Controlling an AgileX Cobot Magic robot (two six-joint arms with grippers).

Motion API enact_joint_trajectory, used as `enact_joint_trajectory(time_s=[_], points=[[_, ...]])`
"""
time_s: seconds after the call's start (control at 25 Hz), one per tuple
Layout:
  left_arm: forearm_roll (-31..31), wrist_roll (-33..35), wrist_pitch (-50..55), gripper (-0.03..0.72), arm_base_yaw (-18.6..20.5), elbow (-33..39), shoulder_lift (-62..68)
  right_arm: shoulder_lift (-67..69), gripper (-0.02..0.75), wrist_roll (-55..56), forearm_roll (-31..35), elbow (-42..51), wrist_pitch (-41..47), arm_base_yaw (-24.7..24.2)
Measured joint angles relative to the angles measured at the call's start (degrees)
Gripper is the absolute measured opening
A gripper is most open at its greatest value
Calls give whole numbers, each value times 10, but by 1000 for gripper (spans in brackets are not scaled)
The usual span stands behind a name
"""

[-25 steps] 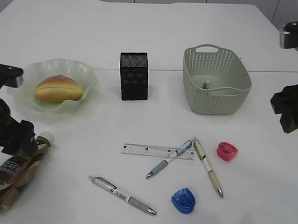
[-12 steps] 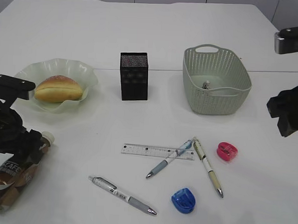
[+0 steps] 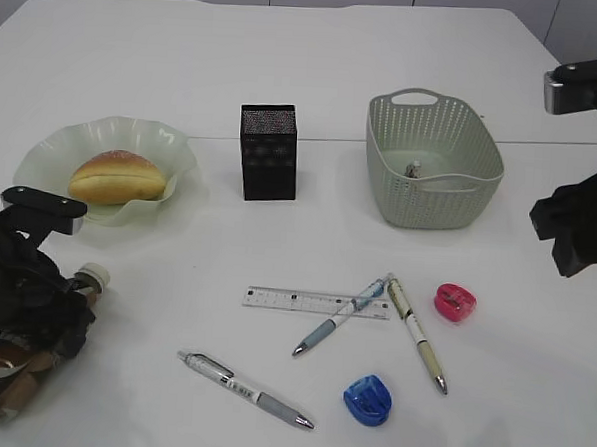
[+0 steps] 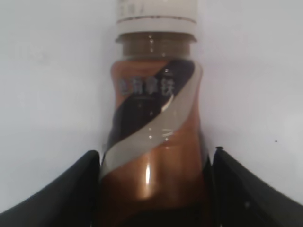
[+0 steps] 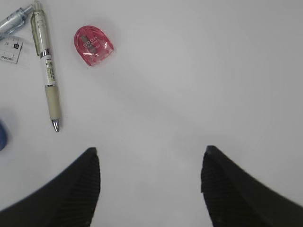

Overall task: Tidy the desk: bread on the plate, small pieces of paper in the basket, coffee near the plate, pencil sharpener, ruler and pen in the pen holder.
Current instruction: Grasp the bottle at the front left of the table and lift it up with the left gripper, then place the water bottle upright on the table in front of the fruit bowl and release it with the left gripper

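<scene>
Left wrist view: left claw [image 4: 154,189] straddling the lying brown plastic coffee bottle [image 4: 154,142], fingers [image 4: 71,189] flanking, apparently touching; grip unconfirmed. Risk: round bottle rolling or slipping. Right claw [image 5: 149,189] hanging apart, empty, over white desk [image 5: 189,71].

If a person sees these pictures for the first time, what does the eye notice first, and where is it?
Probably the golden bread on the wavy green plate at the left, and below it the left gripper set around the lying brown coffee bottle. At the middle front, pens, a clear ruler, a pink sharpener and a blue sharpener lie scattered, before the black pen holder and the pale basket.
</scene>
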Motion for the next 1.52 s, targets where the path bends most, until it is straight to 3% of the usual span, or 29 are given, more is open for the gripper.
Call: enact_joint_trajectory(time_s=[0.24, 0.68, 0.84, 1.16, 1.36, 1.52], points=[[3, -1, -19, 397, 0, 0, 0, 0, 491, 0, 0, 0, -6, 0], [-13, 4, -28, 386, 0, 4, -8, 0, 491, 0, 0, 0, -6, 0], [-15, 11, -50, 385, 0, 39, -79, 0, 491, -1, 0, 1, -6, 0], [-53, 13, -185, 384, 0, 168, -329, 0, 491, -7, -8, 1, -12, 0], [-51, 13, -361, 383, 0, 260, -447, 0, 491, -8, -11, 1, -32, 0], [-48, 9, -483, 383, 0, 316, -462, 0, 491, -8, -11, 1, -33, 0]])
